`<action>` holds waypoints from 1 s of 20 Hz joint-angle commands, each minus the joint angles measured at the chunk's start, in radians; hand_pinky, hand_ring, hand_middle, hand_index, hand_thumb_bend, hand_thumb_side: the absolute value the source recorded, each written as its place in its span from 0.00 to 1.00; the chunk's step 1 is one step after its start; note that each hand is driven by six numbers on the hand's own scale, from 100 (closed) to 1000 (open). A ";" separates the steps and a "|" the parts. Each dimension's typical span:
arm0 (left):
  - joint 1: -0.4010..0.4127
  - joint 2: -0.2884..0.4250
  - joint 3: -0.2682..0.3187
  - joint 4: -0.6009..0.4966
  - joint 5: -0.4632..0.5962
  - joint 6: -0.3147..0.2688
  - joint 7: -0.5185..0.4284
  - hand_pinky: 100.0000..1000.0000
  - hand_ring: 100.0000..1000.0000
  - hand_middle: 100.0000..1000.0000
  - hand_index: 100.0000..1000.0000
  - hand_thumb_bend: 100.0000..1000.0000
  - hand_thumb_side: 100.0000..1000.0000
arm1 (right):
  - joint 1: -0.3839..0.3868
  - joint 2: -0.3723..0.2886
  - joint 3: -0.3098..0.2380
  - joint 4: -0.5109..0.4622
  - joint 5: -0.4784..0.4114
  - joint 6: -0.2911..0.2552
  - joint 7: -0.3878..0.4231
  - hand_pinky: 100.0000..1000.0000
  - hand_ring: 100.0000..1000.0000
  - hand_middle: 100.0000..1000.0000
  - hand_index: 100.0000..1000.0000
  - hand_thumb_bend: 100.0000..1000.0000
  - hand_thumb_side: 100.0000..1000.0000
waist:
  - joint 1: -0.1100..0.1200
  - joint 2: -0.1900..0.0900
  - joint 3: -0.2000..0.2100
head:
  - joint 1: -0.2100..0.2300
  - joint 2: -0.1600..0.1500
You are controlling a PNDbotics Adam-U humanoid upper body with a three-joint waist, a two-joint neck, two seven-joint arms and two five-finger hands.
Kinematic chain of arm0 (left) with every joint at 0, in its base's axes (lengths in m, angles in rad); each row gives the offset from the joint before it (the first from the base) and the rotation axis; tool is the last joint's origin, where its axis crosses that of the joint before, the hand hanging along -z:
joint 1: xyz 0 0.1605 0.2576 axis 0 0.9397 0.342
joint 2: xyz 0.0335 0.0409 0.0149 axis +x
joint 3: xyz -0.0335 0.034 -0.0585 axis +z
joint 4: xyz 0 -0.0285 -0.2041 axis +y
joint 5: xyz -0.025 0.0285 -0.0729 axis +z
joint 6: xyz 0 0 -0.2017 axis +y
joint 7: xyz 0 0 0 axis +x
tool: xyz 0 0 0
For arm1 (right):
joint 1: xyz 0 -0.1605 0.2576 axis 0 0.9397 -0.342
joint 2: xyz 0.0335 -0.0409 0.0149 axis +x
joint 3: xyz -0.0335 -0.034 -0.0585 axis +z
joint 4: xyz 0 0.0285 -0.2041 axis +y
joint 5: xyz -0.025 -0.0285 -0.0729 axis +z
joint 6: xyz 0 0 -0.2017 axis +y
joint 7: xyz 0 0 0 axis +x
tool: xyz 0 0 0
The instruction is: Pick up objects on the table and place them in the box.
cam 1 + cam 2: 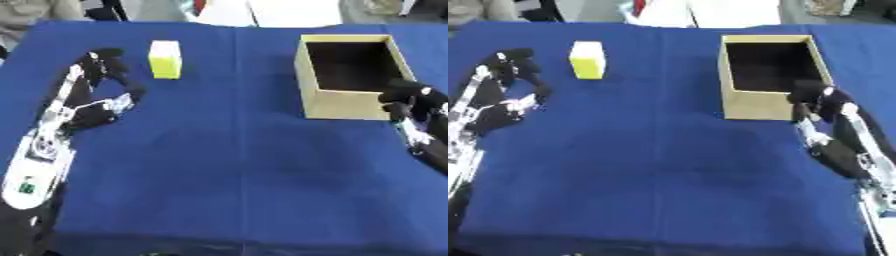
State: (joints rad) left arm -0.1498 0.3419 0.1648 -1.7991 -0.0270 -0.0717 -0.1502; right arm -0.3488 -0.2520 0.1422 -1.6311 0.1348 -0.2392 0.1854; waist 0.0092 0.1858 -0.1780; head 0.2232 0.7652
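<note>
Yellow block (pixel 165 59): upright on blue table (pixel 219 150), far left, well apart from box (pixel 346 107). L hand (pixel 109 67) just beside it, partly open, holding nil, prob. lining up grasp. R hand (pixel 815 97) at box near corner, fingers curled, empty.

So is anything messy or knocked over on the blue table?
No, nothing stands out. The yellow block stands upright on the blue cloth, the cardboard box sits flat with its opening up, and nothing is spilled. The left hand is near the block; the right hand is at the box's corner.
</note>
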 commanded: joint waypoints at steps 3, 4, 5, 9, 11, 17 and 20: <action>-0.005 0.020 0.011 -0.018 -0.002 -0.004 0.000 0.89 0.52 0.55 0.78 0.50 0.20 | -0.013 -0.018 -0.008 -0.009 0.001 -0.001 -0.002 0.72 0.74 0.64 0.83 0.00 0.48 | 0.000 -0.014 -0.001 | 0.000 0.005; -0.005 0.022 0.012 -0.018 -0.003 -0.005 0.000 0.89 0.52 0.55 0.78 0.50 0.20 | -0.012 -0.018 -0.008 -0.009 0.001 0.000 -0.002 0.72 0.74 0.64 0.83 0.00 0.48 | 0.000 -0.014 -0.001 | 0.000 0.005; -0.005 0.026 0.012 -0.019 -0.005 -0.006 -0.001 0.89 0.53 0.56 0.78 0.50 0.19 | -0.012 -0.018 -0.008 -0.009 0.001 0.000 -0.003 0.72 0.74 0.64 0.83 0.00 0.48 | 0.001 -0.014 -0.001 | 0.000 0.005; -0.008 0.082 0.012 -0.024 -0.014 -0.020 0.001 0.90 0.59 0.60 0.79 0.53 0.17 | -0.012 -0.020 -0.008 -0.008 0.002 -0.001 -0.002 0.72 0.74 0.64 0.83 0.00 0.47 | 0.002 -0.016 -0.002 | -0.001 0.005; -0.014 0.145 0.011 -0.024 -0.022 -0.038 0.013 0.90 0.62 0.61 0.79 0.55 0.15 | -0.011 -0.024 -0.008 -0.007 0.003 -0.001 -0.002 0.72 0.74 0.64 0.83 0.00 0.47 | 0.004 -0.018 -0.002 | -0.003 0.005; -0.055 0.373 -0.001 0.027 -0.058 -0.095 0.075 0.89 0.70 0.66 0.80 0.64 0.09 | -0.008 -0.031 -0.007 -0.003 0.005 -0.002 -0.001 0.72 0.74 0.64 0.83 0.00 0.48 | 0.012 -0.025 -0.003 | -0.012 0.005; -0.097 0.486 -0.023 0.084 -0.087 -0.126 0.089 0.86 0.70 0.67 0.79 0.69 0.09 | -0.007 -0.032 -0.005 -0.002 0.006 -0.002 0.000 0.72 0.74 0.64 0.83 0.00 0.48 | 0.015 -0.028 -0.006 | -0.013 0.005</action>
State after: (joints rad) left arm -0.2313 0.7484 0.1420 -1.7235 -0.1018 -0.1835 -0.0696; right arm -0.3457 -0.2615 0.1422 -1.6248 0.1387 -0.2395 0.1855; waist 0.0242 0.1726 -0.1845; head 0.2128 0.7652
